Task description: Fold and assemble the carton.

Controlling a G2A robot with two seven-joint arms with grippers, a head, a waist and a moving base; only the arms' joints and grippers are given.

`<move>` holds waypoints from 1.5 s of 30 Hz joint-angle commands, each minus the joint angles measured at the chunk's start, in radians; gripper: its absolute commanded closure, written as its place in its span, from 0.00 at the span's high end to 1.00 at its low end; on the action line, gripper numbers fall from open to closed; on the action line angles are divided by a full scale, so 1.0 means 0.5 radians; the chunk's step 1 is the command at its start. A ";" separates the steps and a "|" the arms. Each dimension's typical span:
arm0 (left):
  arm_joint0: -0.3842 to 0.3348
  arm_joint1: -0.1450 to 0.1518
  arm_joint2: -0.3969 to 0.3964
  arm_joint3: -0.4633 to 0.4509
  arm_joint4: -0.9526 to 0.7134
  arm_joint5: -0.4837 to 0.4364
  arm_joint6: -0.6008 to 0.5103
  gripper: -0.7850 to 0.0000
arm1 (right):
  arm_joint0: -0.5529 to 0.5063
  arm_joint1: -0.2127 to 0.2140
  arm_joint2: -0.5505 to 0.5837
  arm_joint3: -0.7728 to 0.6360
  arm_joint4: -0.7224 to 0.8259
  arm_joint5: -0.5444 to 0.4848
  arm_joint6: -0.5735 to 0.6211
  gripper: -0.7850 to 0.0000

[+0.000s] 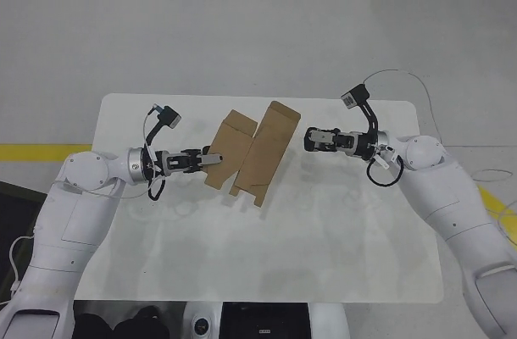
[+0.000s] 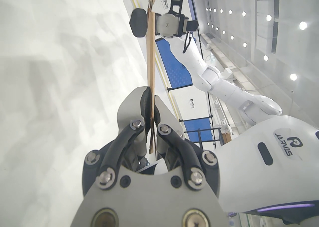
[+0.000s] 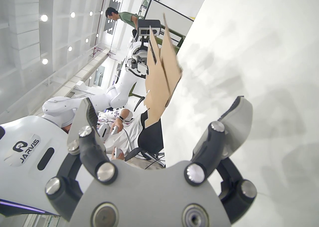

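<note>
The carton (image 1: pixel 250 152) is a flat brown cardboard blank held up above the white table (image 1: pixel 267 254). My left gripper (image 1: pixel 214 158) is shut on its left edge; in the left wrist view the carton (image 2: pixel 150 63) shows edge-on, clamped between the black pads (image 2: pixel 145 103). My right gripper (image 1: pixel 309 139) stands open just to the right of the carton, apart from it. From the right wrist view the carton (image 3: pixel 159 73) hangs beyond the spread fingers (image 3: pixel 86 113), with nothing between them.
The white table spreads wide below and in front of the carton. A yellow floor line (image 1: pixel 25 152) runs past the table's left side.
</note>
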 commanded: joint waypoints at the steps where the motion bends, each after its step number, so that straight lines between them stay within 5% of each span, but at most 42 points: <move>1: 0.000 0.000 0.001 0.000 -0.003 0.001 0.000 0.00 | 0.001 0.000 0.000 0.002 0.004 -0.001 0.005 1.00; 11: 0.045 0.000 0.015 -0.070 0.010 0.032 0.047 0.00 | -0.023 0.004 0.020 -0.048 -0.059 0.030 -0.051 1.00; 30: 0.063 0.003 0.092 -0.140 -0.101 0.092 -0.080 0.00 | 0.094 -0.020 -0.051 -0.097 -0.062 0.143 0.278 1.00; 32: 0.065 0.002 0.102 -0.140 -0.109 0.094 -0.079 0.00 | 0.094 -0.017 -0.070 -0.113 -0.078 0.136 0.270 0.88; 34: 0.067 0.002 0.106 -0.134 -0.130 0.110 -0.075 0.00 | 0.094 -0.014 -0.085 -0.113 -0.074 0.128 0.263 0.56; 38: 0.067 0.004 0.104 -0.127 -0.137 0.112 -0.076 0.00 | 0.099 -0.007 -0.112 -0.096 -0.072 0.115 0.250 0.34; 41: 0.067 0.006 0.098 -0.126 -0.140 0.119 -0.080 0.00 | 0.101 -0.003 -0.131 -0.094 -0.064 0.108 0.243 0.06; 45: 0.070 0.010 0.094 -0.127 -0.150 0.128 -0.093 0.00 | 0.104 0.004 -0.154 -0.098 -0.051 0.104 0.239 0.00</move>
